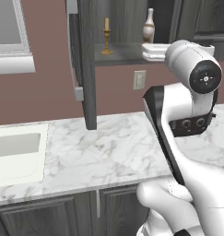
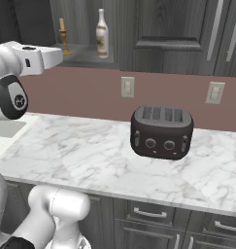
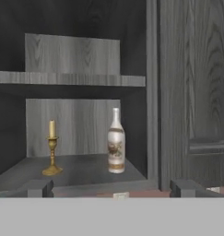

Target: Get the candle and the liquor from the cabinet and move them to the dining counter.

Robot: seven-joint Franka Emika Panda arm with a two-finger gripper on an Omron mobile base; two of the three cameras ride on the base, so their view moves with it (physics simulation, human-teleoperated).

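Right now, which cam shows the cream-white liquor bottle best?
The hand view: the cream-white long-necked liquor bottle stands upright, unobstructed, its brownish bands readable, right of the golden brass candle holder. In the left base view the bottle is small and its foot is hidden behind the robot's white hand. The right base view shows it whole but small.

You have the cabinet [image 1: 88,69] open, its dark grey door swung out toward you, silver bar handle on its edge. On its lower shelf the candle [image 3: 52,154] stands upright: a short pale-yellow stick in a slim brass holder with a round foot. The liquor [image 3: 116,143], a cream-white bottle with a long neck and brownish band, stands upright to its right, apart from it, nearer the cabinet's side wall.
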